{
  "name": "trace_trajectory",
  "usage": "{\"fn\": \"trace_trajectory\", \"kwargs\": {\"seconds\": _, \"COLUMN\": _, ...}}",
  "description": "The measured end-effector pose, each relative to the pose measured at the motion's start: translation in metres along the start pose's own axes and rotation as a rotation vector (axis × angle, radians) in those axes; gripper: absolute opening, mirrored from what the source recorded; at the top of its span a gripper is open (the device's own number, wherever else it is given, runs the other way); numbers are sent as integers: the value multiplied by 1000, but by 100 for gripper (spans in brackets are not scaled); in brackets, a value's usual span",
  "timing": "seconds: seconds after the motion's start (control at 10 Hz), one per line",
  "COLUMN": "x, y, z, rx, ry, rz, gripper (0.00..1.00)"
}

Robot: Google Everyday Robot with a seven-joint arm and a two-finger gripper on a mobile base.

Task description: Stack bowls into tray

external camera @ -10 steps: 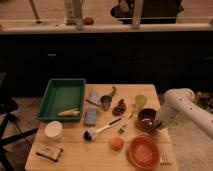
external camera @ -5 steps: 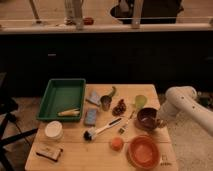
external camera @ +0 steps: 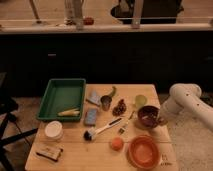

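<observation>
The dark maroon bowl (external camera: 147, 116) is held upright just above the wooden table (external camera: 75, 150) at the right. The glossy orange bowl (external camera: 144, 151) sits near the front right corner. The green tray (external camera: 56, 95) lies at the back left and holds a pale yellow item (external camera: 68, 112). My gripper (external camera: 160, 119) is at the maroon bowl's right rim, at the end of the white arm (external camera: 184, 97) that reaches in from the right.
On the table are a pale green cup (external camera: 141, 100), a metal cup (external camera: 106, 102), two blue sponges (external camera: 91, 116), a dish brush (external camera: 102, 130), a fork (external camera: 125, 125), a small orange fruit (external camera: 117, 143), a white cup (external camera: 53, 130) and a small packet (external camera: 49, 152).
The white arm has shifted slightly to the right and up. The maroon bowl has been lifted, and the other things stay where they were.
</observation>
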Motion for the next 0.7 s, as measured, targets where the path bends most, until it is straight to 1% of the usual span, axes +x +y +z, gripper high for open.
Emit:
{"fn": "trace_trajectory", "kwargs": {"seconds": 0.3, "x": 4, "y": -1, "z": -10, "rx": 37, "ry": -34, "rz": -71, "gripper": 0}}
{"fn": "trace_trajectory", "kwargs": {"seconds": 0.4, "x": 4, "y": -2, "z": -13, "rx": 44, "ry": -46, "rz": -96, "gripper": 0}}
{"fn": "trace_trajectory", "kwargs": {"seconds": 0.6, "x": 3, "y": -13, "z": -17, "rx": 55, "ry": -63, "rz": -159, "gripper": 0}}
{"fn": "trace_trajectory", "kwargs": {"seconds": 0.7, "x": 2, "y": -17, "z": -18, "rx": 58, "ry": -66, "rz": -182, "gripper": 0}}
